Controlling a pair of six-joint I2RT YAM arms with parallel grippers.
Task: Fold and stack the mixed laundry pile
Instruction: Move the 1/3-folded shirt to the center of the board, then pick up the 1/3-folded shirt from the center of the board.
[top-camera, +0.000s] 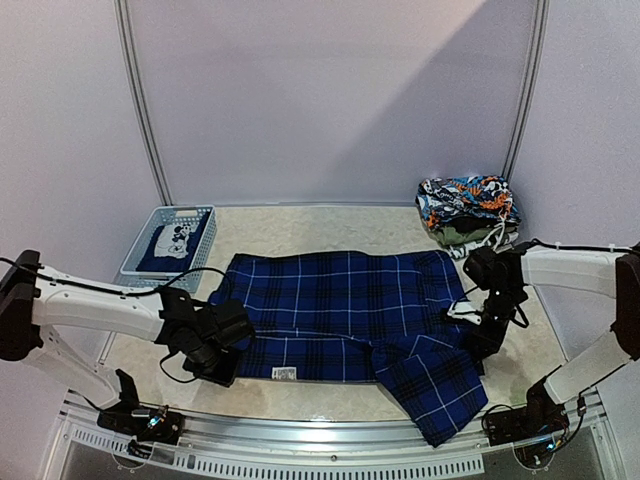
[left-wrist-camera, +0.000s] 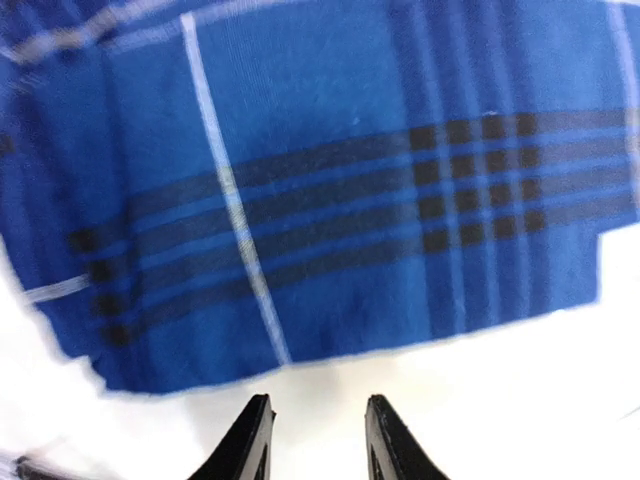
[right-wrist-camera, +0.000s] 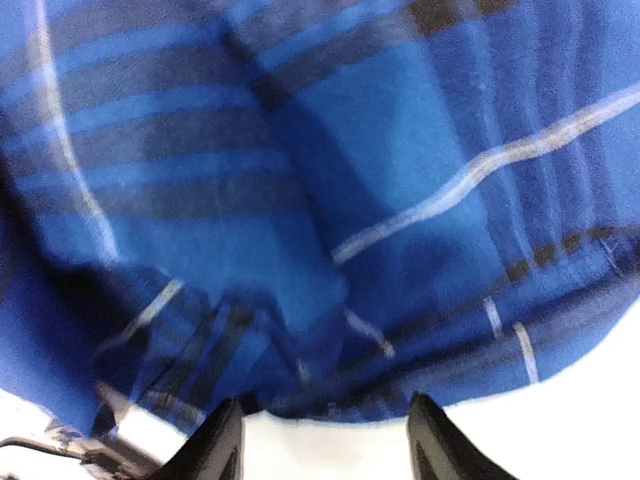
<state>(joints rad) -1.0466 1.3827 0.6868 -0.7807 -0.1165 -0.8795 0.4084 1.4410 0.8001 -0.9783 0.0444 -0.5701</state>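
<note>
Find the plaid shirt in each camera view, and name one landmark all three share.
Top external: plaid shirt spread flat at centre, sleeve toward the near edge.
Left wrist: fills the upper frame.
Right wrist: fills most, rumpled.
Shared landmark: pale table bordering its edge.

- Blue-and-black plaid cloth shirt: matt, soft, woven, lightly creased.
- Light-blue slotted plastic basket: smooth, moulded.
- Pale speckled tabletop: matt, possibly stone-look laminate.
- Multicoloured printed cloth bundle: matt.
- Silver metal front rail: smooth, satin sheen.
</note>
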